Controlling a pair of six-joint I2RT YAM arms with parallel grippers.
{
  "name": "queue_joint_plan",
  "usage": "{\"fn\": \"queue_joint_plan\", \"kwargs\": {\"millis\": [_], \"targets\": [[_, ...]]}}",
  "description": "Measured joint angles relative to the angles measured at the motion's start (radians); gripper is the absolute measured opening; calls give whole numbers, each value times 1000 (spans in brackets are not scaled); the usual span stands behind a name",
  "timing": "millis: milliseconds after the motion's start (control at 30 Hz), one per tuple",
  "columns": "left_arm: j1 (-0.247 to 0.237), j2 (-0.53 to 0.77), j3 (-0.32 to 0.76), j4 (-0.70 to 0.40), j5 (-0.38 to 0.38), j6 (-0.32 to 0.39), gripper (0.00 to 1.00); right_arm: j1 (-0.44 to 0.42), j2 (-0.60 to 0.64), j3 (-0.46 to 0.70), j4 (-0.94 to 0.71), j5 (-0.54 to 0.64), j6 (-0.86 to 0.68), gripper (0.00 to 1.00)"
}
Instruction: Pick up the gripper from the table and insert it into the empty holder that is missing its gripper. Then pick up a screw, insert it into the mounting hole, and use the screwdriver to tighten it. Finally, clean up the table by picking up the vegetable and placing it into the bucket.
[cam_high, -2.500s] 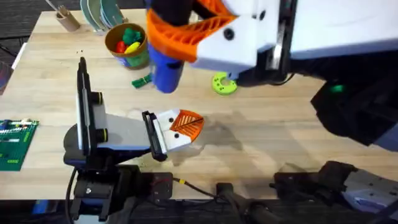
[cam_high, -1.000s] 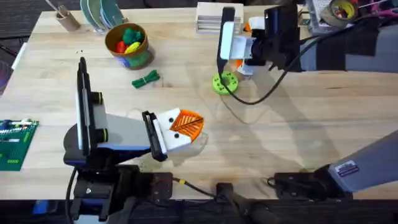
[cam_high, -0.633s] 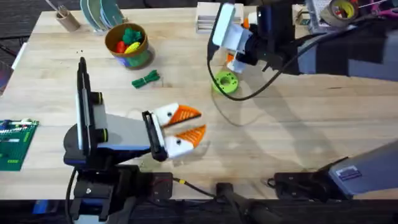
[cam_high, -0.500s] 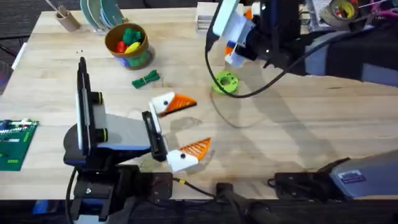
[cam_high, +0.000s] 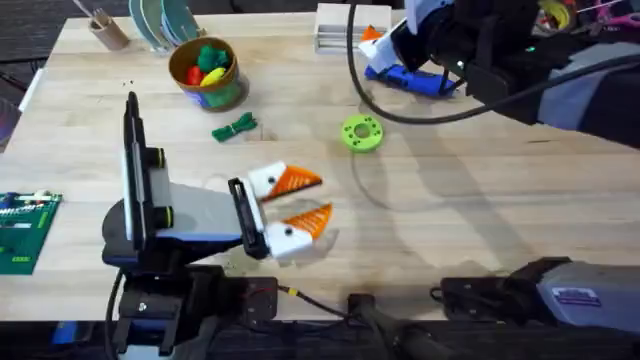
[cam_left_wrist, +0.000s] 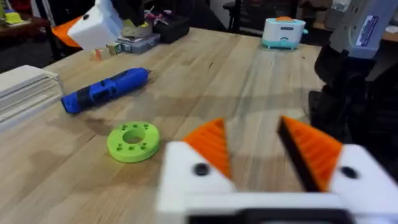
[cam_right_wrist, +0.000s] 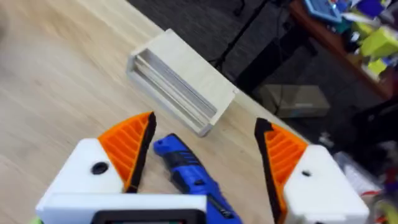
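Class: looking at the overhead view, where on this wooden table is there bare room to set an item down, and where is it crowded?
Bare wood lies right of the round green disc with holes and the left gripper, out to the right edge. The far side is crowded: orange-brown pot of toys, dark-green leafy vegetable, blue pen-shaped screwdriver under the open right gripper.

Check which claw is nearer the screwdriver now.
Right. The right claw hangs open directly over the screwdriver, at the table's far side. The left claw is open, near its base, past the green disc.

Counted on table: 1 screwdriver (cam_high: 415, 80), 1 green disc (cam_high: 362, 133), 1 vegetable (cam_high: 234, 128), 1 bucket (cam_high: 205, 70), 1 wooden block (cam_high: 345, 28).
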Motion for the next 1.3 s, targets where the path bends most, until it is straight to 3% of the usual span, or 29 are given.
{"fn": "queue_joint_plan", "kwargs": {"millis": [100,167,467,667,767,800,933,1167,1300], "targets": [[0,0,0,0,-1,0,904,0,-3,0,-27,0,78,991],[0,0,0,-1,-4,-3,985,0,-3,0,-74,0,129,991],[0,0,0,-1,-45,0,993,11,-3,0,-228,0,354,991],[0,0,53,-73,-235,-84,993,31,-3,0,-272,-1,401,991],[0,1,199,-259,-391,-112,993,32,-3,0,-273,-1,409,991],[0,33,386,-477,-554,-124,993,32,-3,0,-273,-1,413,989],[0,156,632,-716,-745,-114,993,32,-3,0,-273,-1,413,991],[0,493,975,-1035,-962,-8,993,32,-3,0,-274,-1,413,991],[0,669,1053,-1046,-1011,44,993,32,-3,0,-277,-1,413,991]]}}
